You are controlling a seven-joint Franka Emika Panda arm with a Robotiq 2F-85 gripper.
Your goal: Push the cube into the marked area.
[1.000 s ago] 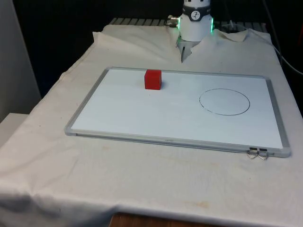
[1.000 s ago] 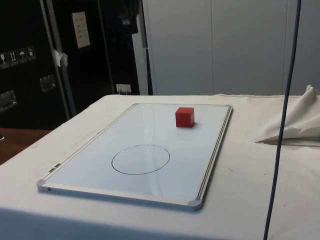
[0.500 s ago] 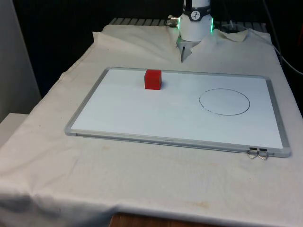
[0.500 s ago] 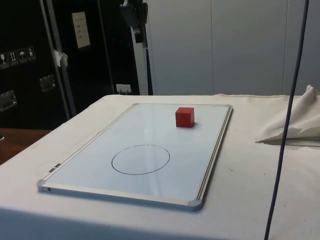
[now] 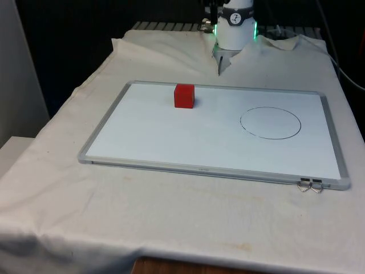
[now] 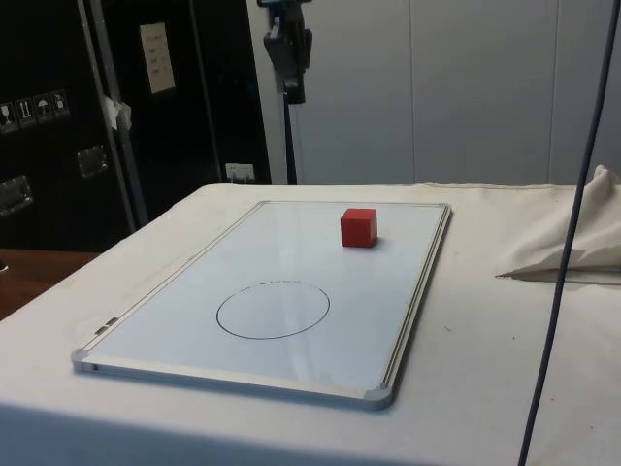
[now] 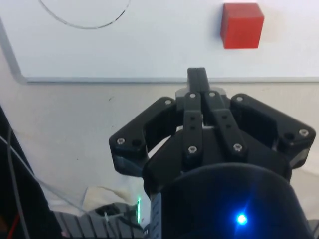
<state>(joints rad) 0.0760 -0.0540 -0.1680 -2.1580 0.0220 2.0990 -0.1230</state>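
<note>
A red cube point(image 5: 184, 95) point(image 6: 358, 227) point(image 7: 242, 25) rests on the whiteboard point(image 5: 142, 137) point(image 6: 408, 291), close to its far edge at the front view's left. The marked area is a thin black circle point(image 5: 270, 123) point(image 6: 273, 309) point(image 7: 84, 22) drawn on the board toward the front view's right, well apart from the cube. My gripper point(image 7: 197, 75) point(image 6: 294, 92) hangs high above the table beyond the board's far edge, behind the cube. Its black fingers are pressed together with nothing between them. The gripper's tip point(image 5: 212, 10) shows beside the robot's base.
The white cloth bunches up in a fold point(image 6: 572, 248) point(image 5: 219, 60) near the robot's base. A dark cable point(image 6: 563, 243) hangs in front of the side camera. Two metal clips point(image 5: 311, 185) sit on the board's near corner at the front view's right.
The gripper has come down and moved rightward in the side view, toward the far end of the board. The cube has stayed where it was.
</note>
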